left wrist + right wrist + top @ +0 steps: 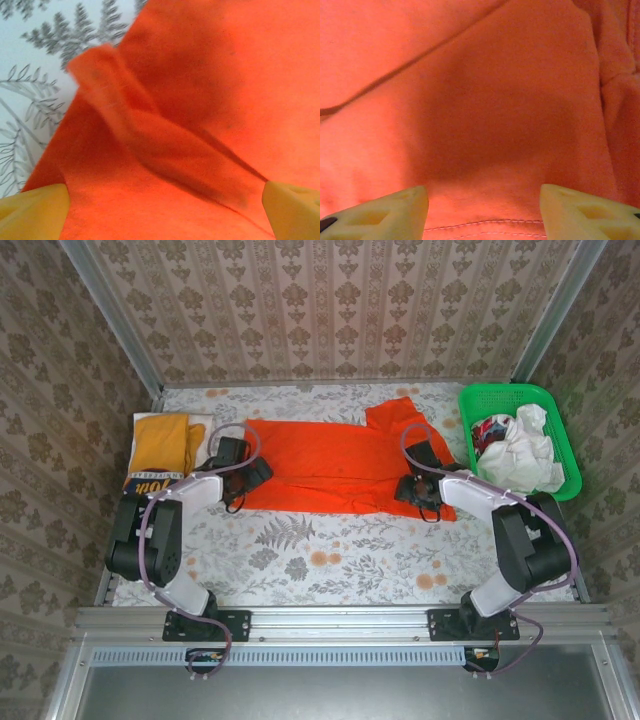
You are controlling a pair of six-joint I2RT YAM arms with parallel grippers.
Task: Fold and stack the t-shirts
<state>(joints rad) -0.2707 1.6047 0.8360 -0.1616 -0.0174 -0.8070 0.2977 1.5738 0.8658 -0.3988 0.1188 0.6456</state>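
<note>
- I have the orange-red t-shirt (335,465) laid out flat across the middle of the table (330,550), its long side running left to right, one sleeve poking out at the far right corner.
- My left gripper (245,468) sits over the shirt's left end. On the left wrist camera the left gripper (162,215) is released, jaws spread wide, one yellow fingertip (32,210) at each lower corner.
- Between those fingers the orange-red t-shirt (210,90) is bunched into a raised ridge that runs diagonally toward the claw. I cannot see either pad pinching it. The shirt's edge and the fern-print table (30,75) show at upper left.
- My right gripper (415,488) is over the shirt's right end, close to its near edge. On the right wrist camera the right gripper (485,212) is also let go, jaws apart.
- The orange-red t-shirt (485,115) lies smooth under it, a stitched hem crossing the gap between the fingers (385,215).
- The mustard-yellow t-shirt (160,445) lies folded at the table's far left, just beside the left claw, apart from the orange one.
- White t-shirts (525,450) are heaped in the green basket (505,392) at far right, well apart from both claws.
</note>
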